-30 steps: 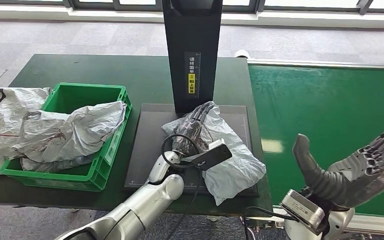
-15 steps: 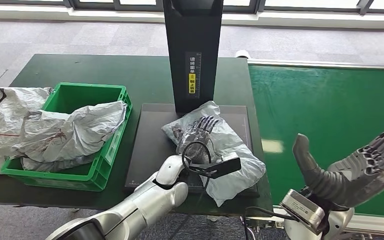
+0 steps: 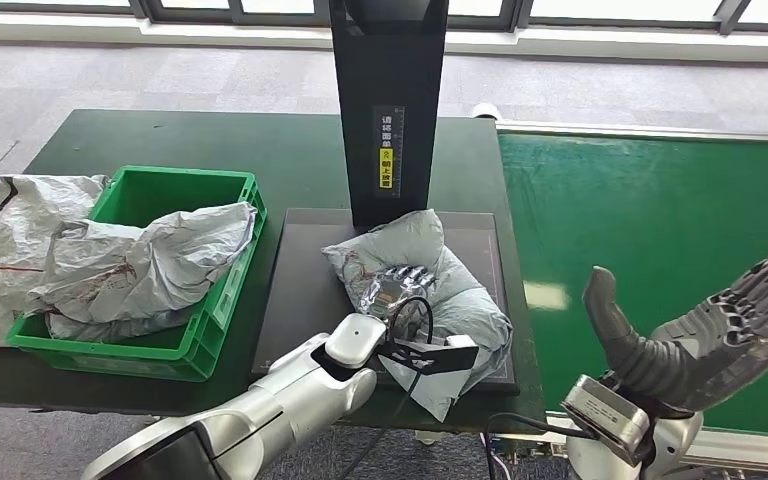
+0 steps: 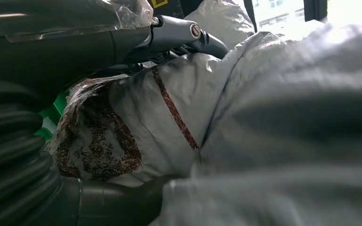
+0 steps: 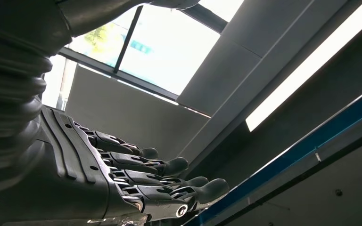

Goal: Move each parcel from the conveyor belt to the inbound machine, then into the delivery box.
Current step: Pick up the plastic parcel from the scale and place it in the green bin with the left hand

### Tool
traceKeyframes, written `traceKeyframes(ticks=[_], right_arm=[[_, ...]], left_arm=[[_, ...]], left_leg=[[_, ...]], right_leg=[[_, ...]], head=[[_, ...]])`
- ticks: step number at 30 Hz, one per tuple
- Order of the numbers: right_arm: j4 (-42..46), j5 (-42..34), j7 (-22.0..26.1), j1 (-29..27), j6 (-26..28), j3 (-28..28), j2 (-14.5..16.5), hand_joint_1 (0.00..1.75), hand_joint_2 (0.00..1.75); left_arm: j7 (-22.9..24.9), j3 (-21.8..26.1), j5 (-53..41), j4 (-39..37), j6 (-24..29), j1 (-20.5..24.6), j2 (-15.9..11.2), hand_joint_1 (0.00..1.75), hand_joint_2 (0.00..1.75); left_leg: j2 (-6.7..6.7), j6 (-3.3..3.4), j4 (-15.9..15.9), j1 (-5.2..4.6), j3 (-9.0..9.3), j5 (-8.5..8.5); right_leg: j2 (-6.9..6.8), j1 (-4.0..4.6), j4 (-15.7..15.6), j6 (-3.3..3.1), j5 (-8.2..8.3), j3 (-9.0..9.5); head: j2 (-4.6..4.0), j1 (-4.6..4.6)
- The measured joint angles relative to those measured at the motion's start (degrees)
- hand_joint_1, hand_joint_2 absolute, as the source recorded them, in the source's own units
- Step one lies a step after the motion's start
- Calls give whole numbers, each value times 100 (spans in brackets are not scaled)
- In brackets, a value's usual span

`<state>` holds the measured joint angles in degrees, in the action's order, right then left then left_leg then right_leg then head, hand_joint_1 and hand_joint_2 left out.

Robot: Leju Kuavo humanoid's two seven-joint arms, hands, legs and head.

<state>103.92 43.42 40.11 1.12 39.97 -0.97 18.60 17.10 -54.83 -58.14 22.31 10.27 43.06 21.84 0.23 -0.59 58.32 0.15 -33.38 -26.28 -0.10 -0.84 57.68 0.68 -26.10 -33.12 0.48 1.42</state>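
1. Grey parcel [image 3: 430,290] lay crumpled on the inbound machine's dark platform [image 3: 300,290], just in front of its black upright column [image 3: 388,110].
2. Left hand [image 3: 397,288] rested on the parcel, fingers curled into the wrapping, gripping it.
3. Right hand [image 3: 700,330] hung over the green conveyor belt [image 3: 650,200], right of the platform, spread wide, holding nothing.
4. Green delivery box [image 3: 190,190] sat left of the platform, with grey bags [image 3: 130,265] inside.

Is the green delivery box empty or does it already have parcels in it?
Not empty. The green delivery box holds crumpled grey parcels, one draped over its left rim, in the head view.
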Motion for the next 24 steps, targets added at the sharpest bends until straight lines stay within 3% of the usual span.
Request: traceKeyframes(ticks=[6, 24], right_arm=[[-4, -49, 0, 0, 0, -22, 0, 0, 175], [-4, -74, 0, -5, -1, -67, 0, 0, 175]], left_arm=[[-34, -209, 24, -167, -387, 87, 0, 175, 175], [-50, -268, 36, -302, -420, 158, 0, 175, 175]], left_leg=[[0, 9, -2, 0, 6, -18], [0, 6, -2, 0, 66, -16]], right_leg=[[-5, 0, -5, 2, -23, 57], [-4, 0, -5, 0, -22, 70]], head=[[0, 0], [0, 0]])
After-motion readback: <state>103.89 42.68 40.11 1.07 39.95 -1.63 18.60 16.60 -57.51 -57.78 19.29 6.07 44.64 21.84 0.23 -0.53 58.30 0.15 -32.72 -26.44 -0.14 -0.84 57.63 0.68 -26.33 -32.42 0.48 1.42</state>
